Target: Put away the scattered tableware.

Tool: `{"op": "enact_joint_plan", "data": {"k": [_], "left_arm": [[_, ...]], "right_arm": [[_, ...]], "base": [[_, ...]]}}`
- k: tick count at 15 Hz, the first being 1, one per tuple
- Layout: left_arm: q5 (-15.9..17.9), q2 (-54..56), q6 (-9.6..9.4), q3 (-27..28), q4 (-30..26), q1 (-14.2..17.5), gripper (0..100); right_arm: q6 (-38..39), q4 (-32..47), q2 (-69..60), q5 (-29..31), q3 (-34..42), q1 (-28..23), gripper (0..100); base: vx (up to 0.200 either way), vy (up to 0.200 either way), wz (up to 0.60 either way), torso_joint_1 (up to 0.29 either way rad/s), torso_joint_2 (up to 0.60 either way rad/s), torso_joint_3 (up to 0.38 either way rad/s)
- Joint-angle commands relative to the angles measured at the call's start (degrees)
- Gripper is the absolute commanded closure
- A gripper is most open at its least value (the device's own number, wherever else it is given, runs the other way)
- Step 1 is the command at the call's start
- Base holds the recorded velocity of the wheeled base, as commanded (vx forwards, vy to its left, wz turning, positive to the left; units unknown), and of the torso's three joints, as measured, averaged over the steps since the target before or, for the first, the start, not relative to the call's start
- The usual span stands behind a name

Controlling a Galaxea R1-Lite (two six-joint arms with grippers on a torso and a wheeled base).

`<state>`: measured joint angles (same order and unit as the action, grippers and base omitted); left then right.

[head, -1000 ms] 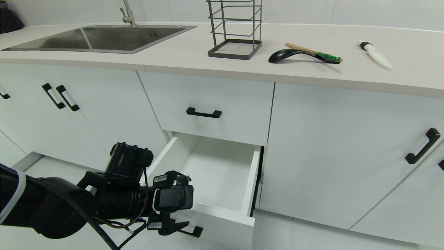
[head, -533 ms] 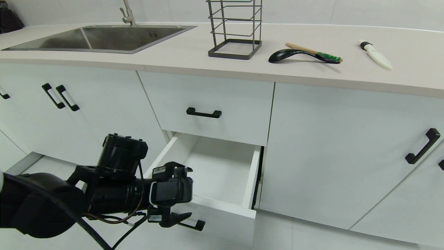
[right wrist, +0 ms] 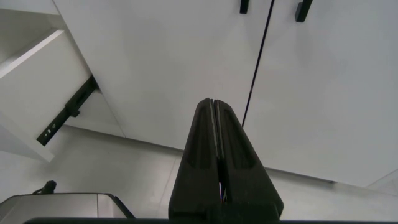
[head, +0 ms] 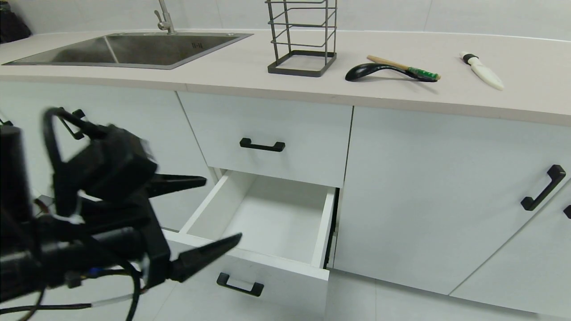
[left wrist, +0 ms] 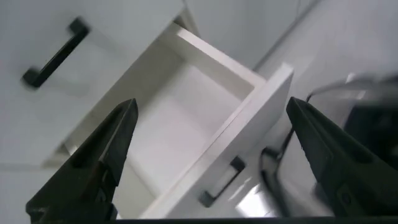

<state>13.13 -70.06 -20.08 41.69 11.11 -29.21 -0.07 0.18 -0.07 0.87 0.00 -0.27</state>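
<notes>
Left pincer [head: 223, 208] spread wide beside the open drawer [head: 322, 232] — right pincer [right wrist: 212, 106] pressed together, spoon [head: 372, 70] and knife [head: 484, 72] on the counter [head: 223, 67].

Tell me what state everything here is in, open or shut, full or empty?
Lower drawer: pulled open, nothing seen inside.
Upper drawer: shut.
Left hand: open, holding nothing.
Right hand: shut, holding nothing.
Wire rack: upright on the counter, empty.
Black spoon: lying on the counter.
</notes>
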Motion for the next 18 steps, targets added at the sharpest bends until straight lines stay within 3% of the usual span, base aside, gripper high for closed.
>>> {"op": "enact_joint_plan", "data": {"k": [1, 2, 4, 5, 7, 12, 14, 16, 18], "left_arm": [[0.6, 10.2, 6.72, 0.1, 0.0, 5.2, 0], [1.3, 14.1, 10.41, 0.0, 0.3, 6.3, 0], [1.2, 21.6, 10.59, -4.3, 0.7, 9.4, 0], [1.3, 28.4, 10.06, -9.0, 0.2, 13.2, 0], [1.0, 40.3, 10.06, -16.3, -1.5, 15.6, 0], [1.1, 60.0, 10.32, -25.4, -16.3, 22.5, 0], [0.8, 64.7, 10.41, -29.8, -20.0, 22.8, 0], [-1.0, 64.6, 12.78, -36.2, -18.2, 23.8, 0], [-1.7, 66.7, 16.21, -38.1, -15.6, 28.4, 0]], "right_arm": [[0.0, 0.0, 0.1, 0.0, 0.0, 0.0, 100], [0.0, 0.0, 0.1, 0.0, 0.0, 0.0, 100], [0.0, 0.0, 0.1, -0.1, 0.0, 0.0, 100], [0.0, 0.0, 0.1, -0.1, 0.0, 0.0, 100], [-0.1, 0.0, 0.1, 0.0, 0.0, 0.1, 100], [-0.1, 0.0, 0.1, -0.1, 0.0, 0.1, 100], [-0.1, 0.0, 0.1, -0.1, 0.0, 0.1, 100], [0.0, 0.0, 0.1, -0.1, 0.0, 0.1, 100], [0.0, 0.0, 0.1, -0.1, 0.0, 0.1, 100]], "base": [[0.0, 0.0, 0.0, 0.0, 0.0, 0.0], [0.0, 0.0, 0.0, 0.0, 0.0, 0.0], [0.0, 0.0, 0.0, 0.0, 0.0, 0.0], [0.0, 0.0, 0.0, 0.0, 0.0, 0.0], [0.0, 0.0, 0.0, 0.0, 0.0, 0.0], [0.0, 0.0, 0.0, 0.0, 0.0, 0.0], [0.0, 0.0, 0.0, 0.0, 0.0, 0.0], [0.0, 0.0, 0.0, 0.0, 0.0, 0.0], [0.0, 0.0, 0.0, 0.0, 0.0, 0.0]]}}
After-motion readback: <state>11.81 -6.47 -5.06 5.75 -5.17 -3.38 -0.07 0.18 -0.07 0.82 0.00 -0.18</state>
